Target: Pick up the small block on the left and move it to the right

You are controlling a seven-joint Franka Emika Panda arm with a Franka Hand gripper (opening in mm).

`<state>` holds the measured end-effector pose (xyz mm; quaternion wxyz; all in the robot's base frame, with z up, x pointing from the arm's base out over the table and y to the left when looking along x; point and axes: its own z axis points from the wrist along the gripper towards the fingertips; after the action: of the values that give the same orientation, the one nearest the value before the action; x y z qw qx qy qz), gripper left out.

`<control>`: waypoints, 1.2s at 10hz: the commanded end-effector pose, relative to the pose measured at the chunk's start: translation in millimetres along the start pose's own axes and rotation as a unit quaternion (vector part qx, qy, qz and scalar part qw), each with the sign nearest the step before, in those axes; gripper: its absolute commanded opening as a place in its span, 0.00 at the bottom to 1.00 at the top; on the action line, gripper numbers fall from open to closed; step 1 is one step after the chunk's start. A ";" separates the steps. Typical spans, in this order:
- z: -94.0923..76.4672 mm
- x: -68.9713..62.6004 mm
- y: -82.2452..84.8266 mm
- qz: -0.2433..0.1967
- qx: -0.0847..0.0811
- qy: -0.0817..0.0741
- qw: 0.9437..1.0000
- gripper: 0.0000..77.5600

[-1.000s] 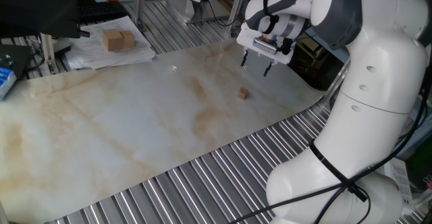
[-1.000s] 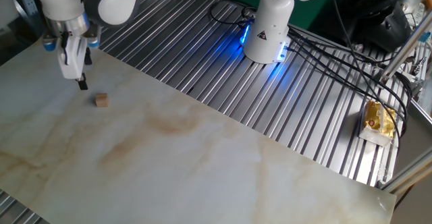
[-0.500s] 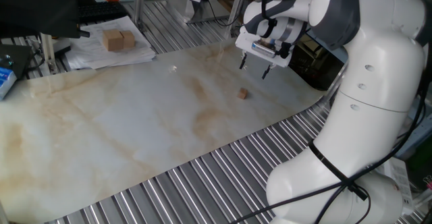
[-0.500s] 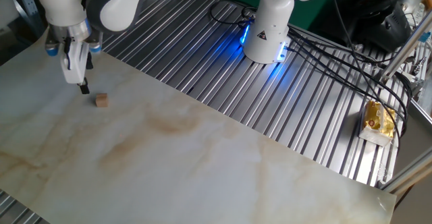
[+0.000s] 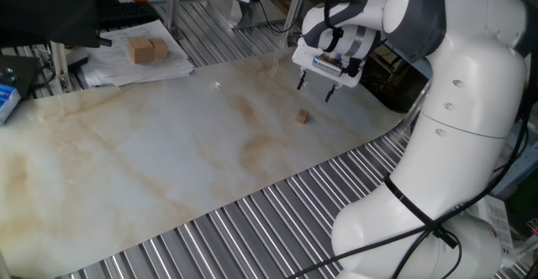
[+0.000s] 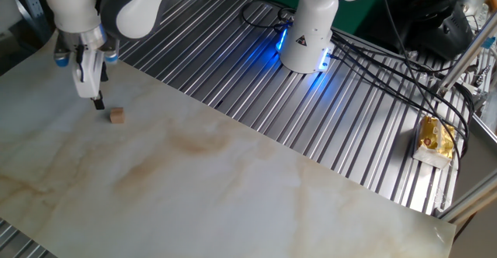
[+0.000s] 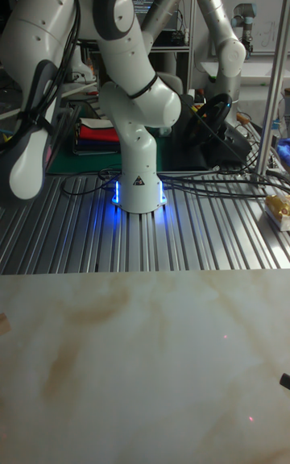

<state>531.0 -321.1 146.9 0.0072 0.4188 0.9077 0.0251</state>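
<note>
Wooden small block (image 5: 302,117), light and rigid, sits alone near the marbled table's (image 5: 151,161) edge. Hand (image 5: 313,87) hovers just beside it, fingers apart, empty. Grip two opposite flat faces, squarely.

Pale marble, tan wood, white robot

The tabletop (image 5: 151,161) is cream marble with rusty-brown streaks; on it, the small block (image 5: 302,117) is light brown. The arm (image 5: 471,86) is white with grey joints, its base (image 6: 304,52) glowing blue.

text: none legible | sign: warning triangle | on: robot base (image 7: 138,182)
</note>
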 end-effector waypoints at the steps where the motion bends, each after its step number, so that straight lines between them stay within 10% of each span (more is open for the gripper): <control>1: 10.0 -0.8 -0.8 -0.001 -0.005 -0.006 1.000 1.00; 12: 16.8 16.7 -9.6 -0.022 -0.006 -0.007 1.000 1.00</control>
<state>512.7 -313.3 128.4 0.0148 0.3987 0.9166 0.0271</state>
